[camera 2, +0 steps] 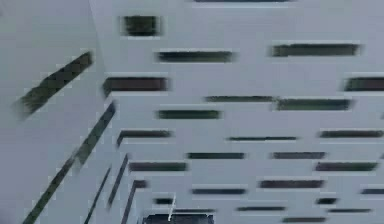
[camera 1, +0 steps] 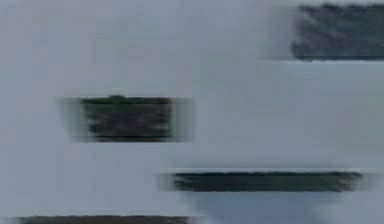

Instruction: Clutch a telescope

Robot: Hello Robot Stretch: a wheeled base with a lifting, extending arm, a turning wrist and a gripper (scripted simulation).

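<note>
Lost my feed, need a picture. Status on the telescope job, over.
Ahead, grey wall with dark rectangular patches. Arm side, grey walls with rows of dark bars. Wall ahead likely blocks driving on.

You can't tell what the dark bars (camera 1: 125, 117) on the wall (camera 1: 220, 70) are; the upper-right bar (camera 1: 338, 32) runs off-frame.

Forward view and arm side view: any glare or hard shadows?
Forward view: flat, even light on the pale grey surface, no glare or bright spots around the dark rectangles. Arm side view: same flat light, no hot spots; the dark bars on the view's left slant with perspective.
</note>
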